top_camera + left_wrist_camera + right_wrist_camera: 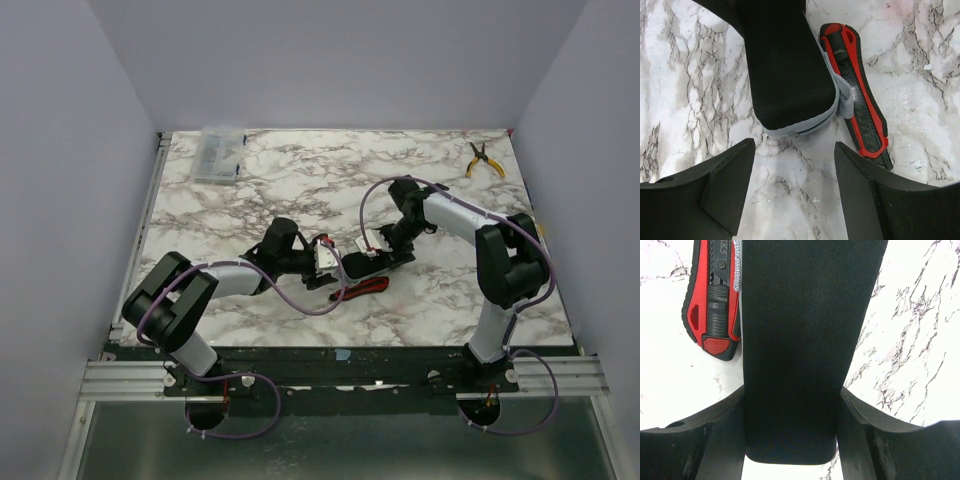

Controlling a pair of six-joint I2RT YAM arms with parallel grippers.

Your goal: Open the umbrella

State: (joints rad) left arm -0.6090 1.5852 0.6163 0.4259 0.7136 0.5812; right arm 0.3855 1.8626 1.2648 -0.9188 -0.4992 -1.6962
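Top view: a dark pouch (365, 266) lies mid-tabletop (300, 180), with both arms meeting at it.

Left wrist: the left fingers (725, 185) are apart, just short of the pouch's rounded end. A red utility knife (860, 100) lies alongside at right.

Right wrist: the right fingers (715, 440) are clamped on the pouch.

The umbrella itself cannot be made out.

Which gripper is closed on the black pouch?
The right gripper: its fingers press both sides of the black pouch. The left gripper is open, the pouch's end lying free before it.
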